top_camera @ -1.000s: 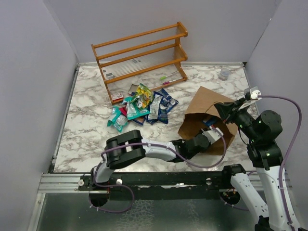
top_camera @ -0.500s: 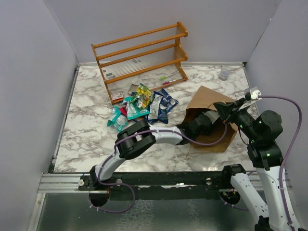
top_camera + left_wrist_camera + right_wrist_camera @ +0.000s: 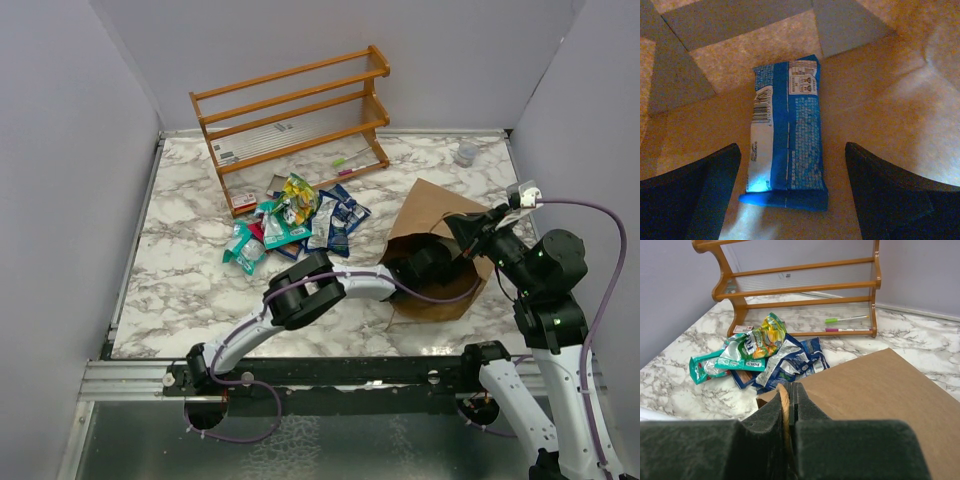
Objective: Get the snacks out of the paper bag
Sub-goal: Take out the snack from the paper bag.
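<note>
The paper bag (image 3: pixel 445 215) lies on its side at the right of the table, its mouth facing the near left. My left arm (image 3: pixel 340 285) reaches into that mouth. In the left wrist view my left gripper (image 3: pixel 792 147) stands open, one finger either side of the near end of a blue-and-white snack packet (image 3: pixel 787 125) lying flat on the bag's inner wall, touching neither. My right gripper (image 3: pixel 790 390) is shut on the bag's twisted paper handle (image 3: pixel 784 400) and holds the brown bag (image 3: pixel 880 390) up at its upper edge. Several snacks (image 3: pixel 295 225) lie heaped left of the bag.
A wooden shelf rack (image 3: pixel 295 120) lies tilted at the back, with two pens (image 3: pixel 845 324) on its lowest board. A small grey tub (image 3: pixel 466 153) sits at the back right corner. Grey walls close in both sides.
My left arm has pushed further back and deeper into the bag's mouth, and its gripper has opened wide. The right gripper has kept hold of the handle.
</note>
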You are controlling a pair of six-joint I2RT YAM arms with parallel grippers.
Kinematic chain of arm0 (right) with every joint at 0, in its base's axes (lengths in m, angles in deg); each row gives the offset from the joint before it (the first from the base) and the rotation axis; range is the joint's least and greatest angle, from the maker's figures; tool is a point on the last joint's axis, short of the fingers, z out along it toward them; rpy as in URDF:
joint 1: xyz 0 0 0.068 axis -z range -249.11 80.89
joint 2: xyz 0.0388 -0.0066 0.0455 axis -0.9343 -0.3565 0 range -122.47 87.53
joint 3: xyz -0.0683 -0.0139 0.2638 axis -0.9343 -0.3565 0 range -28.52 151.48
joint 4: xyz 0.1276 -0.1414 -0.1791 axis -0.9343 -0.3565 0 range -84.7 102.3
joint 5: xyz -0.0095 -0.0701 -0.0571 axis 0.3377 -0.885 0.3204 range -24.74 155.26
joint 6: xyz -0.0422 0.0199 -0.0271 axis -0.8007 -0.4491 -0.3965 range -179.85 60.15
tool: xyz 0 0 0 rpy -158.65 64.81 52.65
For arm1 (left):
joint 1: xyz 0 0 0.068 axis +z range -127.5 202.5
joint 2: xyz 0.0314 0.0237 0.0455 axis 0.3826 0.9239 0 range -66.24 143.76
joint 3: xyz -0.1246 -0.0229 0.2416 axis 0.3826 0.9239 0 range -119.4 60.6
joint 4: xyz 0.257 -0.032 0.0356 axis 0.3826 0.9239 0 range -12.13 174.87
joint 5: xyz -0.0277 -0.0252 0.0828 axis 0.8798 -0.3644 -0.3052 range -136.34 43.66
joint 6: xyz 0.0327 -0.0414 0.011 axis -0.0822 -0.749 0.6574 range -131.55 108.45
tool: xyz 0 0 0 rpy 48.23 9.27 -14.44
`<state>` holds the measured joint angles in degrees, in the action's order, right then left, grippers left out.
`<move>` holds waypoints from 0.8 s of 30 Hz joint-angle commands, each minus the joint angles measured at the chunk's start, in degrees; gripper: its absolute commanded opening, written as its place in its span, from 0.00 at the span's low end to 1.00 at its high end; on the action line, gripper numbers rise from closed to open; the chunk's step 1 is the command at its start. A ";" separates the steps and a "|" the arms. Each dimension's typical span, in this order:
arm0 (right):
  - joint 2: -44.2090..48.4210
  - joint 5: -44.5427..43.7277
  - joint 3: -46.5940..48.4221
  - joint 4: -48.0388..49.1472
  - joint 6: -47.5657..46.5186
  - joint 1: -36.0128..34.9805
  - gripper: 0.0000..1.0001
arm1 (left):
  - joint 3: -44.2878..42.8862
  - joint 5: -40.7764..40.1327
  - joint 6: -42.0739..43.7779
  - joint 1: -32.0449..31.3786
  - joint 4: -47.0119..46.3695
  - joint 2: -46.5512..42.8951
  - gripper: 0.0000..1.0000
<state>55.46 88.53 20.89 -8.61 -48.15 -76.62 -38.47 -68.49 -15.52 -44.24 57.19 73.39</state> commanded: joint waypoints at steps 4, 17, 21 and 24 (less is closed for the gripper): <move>0.17 1.15 1.43 1.32 -0.20 -0.14 0.02 | -5.24 -1.05 1.64 1.86 5.27 5.25 0.88; -0.36 0.34 1.77 1.18 -0.29 -0.14 0.02 | -3.36 4.22 0.56 2.40 9.32 2.07 0.29; -0.23 -0.18 1.46 1.39 -0.28 -0.14 0.02 | 0.88 4.24 0.47 2.34 7.55 -2.52 0.27; -0.27 -0.40 1.45 1.53 -0.33 -0.14 0.02 | 3.72 4.85 0.00 2.27 7.10 -6.00 0.26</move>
<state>55.09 88.63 20.91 -8.63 -48.15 -76.62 -38.36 -65.63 -14.80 -41.97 62.19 72.69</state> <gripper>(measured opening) 0.025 0.282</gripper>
